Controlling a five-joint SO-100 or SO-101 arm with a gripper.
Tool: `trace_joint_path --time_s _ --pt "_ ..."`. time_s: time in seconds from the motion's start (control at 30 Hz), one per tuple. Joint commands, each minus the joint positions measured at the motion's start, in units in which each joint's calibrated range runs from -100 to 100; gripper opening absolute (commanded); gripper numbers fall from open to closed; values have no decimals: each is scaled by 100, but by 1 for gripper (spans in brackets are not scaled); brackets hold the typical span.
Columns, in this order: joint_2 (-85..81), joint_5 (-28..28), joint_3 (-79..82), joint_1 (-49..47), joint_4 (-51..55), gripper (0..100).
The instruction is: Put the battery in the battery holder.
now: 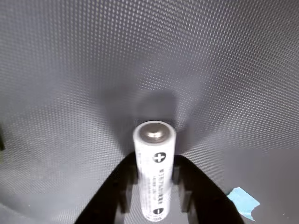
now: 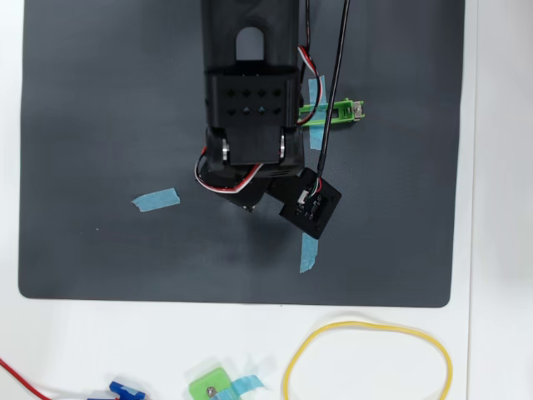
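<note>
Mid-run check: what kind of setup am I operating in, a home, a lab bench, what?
Probably a hobby or lab bench rig rather than a home room: a dark mat on a white table, blue tape markers stuck to the mat, and a green battery holder taped down, partly hidden under the arm.

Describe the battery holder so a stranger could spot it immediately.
In the overhead view, find the dark mat and the black arm above it. Just right of the arm's body lies the battery holder, partly hidden: a narrow bright-green frame with a metal screw end, unlike the squarish green block below the mat.
</note>
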Motion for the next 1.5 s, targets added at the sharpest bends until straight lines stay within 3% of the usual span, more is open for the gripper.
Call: trace_joint_path --time_s 0.0,0.23,0.5,0.77,0.97,1.2,1.47 --pt "18 -5 -23 -30 88 0" --pt "-297 42 109 -30 140 0" --pt "-2992 42 1625 -134 70 0" --pt "-4434 474 2479 -1992 70 0" --pt "-4545 678 2638 -2583 70 0" --pt "-4417 485 2911 -2666 -655 0" --pt "-4408 344 2920 -3175 -690 0"
